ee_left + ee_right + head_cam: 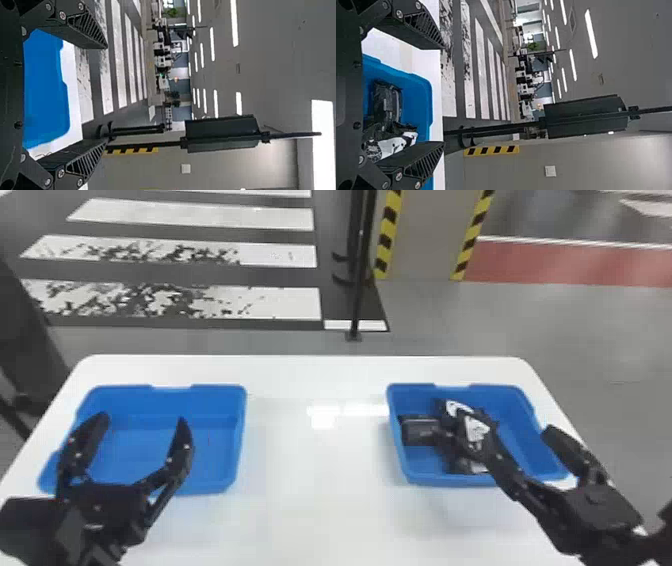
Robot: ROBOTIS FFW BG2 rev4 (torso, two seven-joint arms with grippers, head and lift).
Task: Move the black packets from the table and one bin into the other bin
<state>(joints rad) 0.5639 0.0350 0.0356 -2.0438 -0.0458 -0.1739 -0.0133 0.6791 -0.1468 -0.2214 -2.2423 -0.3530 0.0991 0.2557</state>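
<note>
While both bins are being taken in by the head view, rows of ceiling lights [216,103] are being picked up by the left wrist view, and a pale wall plate [550,171] is being caught by the right. White patches on the black packets [420,430] are being shown by the head and right wrist views; those packets are being held by the right bin [512,415], bunched toward its left side and middle. Down below, the left bin [120,388] and its partner are being carried, well apart, by a white table [315,375]. Beyond it, a striped floor [200,215], a black pole [356,290] and a column [420,235] edged in yellow and black are being seen. Over to the pincers: the left gripper [144,420] is being held wide apart at the left bin, nothing being gripped. The right gripper [507,425] is being spread wide too, over the right bin, nothing being clamped; whether a packet is being touched by one finger cannot be told.
</note>
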